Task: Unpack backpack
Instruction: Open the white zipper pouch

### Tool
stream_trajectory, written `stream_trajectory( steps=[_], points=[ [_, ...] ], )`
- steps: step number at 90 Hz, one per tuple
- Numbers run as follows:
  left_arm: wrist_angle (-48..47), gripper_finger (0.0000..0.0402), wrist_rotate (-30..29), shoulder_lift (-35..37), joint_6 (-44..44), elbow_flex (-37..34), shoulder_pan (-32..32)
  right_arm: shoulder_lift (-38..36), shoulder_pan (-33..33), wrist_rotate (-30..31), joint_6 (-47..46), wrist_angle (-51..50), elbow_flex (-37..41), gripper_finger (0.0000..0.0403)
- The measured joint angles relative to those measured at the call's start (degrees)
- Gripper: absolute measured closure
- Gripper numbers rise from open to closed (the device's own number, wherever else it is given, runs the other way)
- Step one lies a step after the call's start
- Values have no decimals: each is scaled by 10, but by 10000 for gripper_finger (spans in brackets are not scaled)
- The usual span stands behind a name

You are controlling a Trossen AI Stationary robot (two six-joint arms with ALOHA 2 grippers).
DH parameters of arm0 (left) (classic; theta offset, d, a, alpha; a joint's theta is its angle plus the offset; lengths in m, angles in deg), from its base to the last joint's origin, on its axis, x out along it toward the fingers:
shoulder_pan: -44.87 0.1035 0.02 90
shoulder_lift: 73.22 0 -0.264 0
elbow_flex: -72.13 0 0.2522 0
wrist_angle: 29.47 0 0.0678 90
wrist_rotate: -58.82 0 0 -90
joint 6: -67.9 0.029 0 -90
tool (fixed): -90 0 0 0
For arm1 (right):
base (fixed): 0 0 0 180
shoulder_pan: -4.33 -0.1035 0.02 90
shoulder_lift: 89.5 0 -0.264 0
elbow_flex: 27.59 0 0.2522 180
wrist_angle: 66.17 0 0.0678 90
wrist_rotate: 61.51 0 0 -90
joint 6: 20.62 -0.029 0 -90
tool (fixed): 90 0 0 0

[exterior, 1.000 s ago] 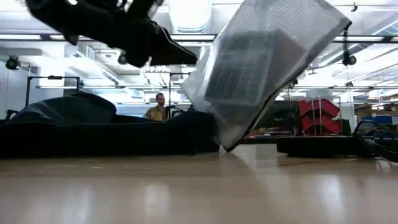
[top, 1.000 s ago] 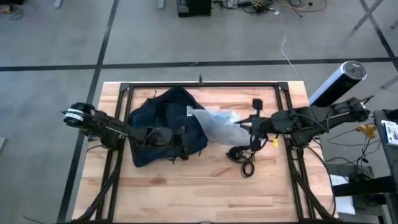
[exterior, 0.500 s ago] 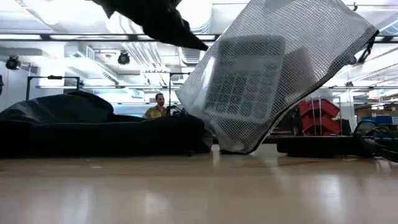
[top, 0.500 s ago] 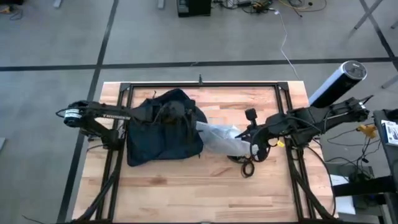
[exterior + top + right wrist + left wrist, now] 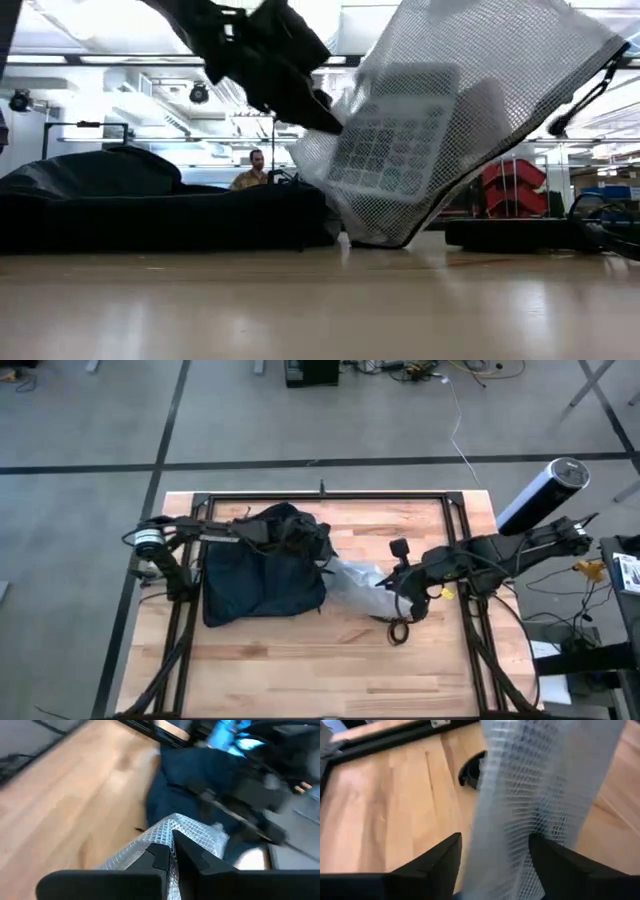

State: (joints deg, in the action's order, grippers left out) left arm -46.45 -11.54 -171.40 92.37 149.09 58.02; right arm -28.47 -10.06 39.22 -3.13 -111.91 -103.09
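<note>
The dark navy backpack (image 5: 260,575) lies slumped on the table's left half. A silvery mesh pouch (image 5: 355,578) with a flat keypad-like item (image 5: 395,130) inside hangs tilted just right of the backpack. My right gripper (image 5: 397,585) is shut on the pouch. My left gripper (image 5: 318,548) reaches over the backpack's far side and is open. Its fingers stand on either side of the pouch (image 5: 540,785). My right gripper pinches an edge of the mesh pouch (image 5: 167,831) between its two shut fingers, coming in from the table's right. The pouch hangs tilted below it, its lower corner (image 5: 380,238) on the table. My left gripper: I cannot tell whether its fingers (image 5: 440,862) touch the pouch.
Black headphones with cables (image 5: 397,626) lie on the wood just near of the right gripper. Black frame rails (image 5: 320,498) run along the table's far, left and right sides. A silver cylinder (image 5: 545,490) stands beyond the right edge. The table's near half is bare wood.
My left gripper has swung from the backpack's near part to its far side, then right toward the pouch. My right gripper has moved toward the near edge with the pouch, which has drawn away from the backpack and tipped; its lower corner stays near the table.
</note>
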Motion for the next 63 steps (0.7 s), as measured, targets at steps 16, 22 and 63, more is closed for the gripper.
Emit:
stream_trajectory(
  steps=[16,22,63],
  points=[
    [-14,367,-7,-13,9,-6,3,-10,0,82,-60,-30,1,358],
    [-17,388,-8,-6,6,-16,8,-20,0,84,-94,-45,1,329],
    [47,401,-18,60,-1,-138,12,-44,-30,87,-406,-153,63,203]
  ],
)
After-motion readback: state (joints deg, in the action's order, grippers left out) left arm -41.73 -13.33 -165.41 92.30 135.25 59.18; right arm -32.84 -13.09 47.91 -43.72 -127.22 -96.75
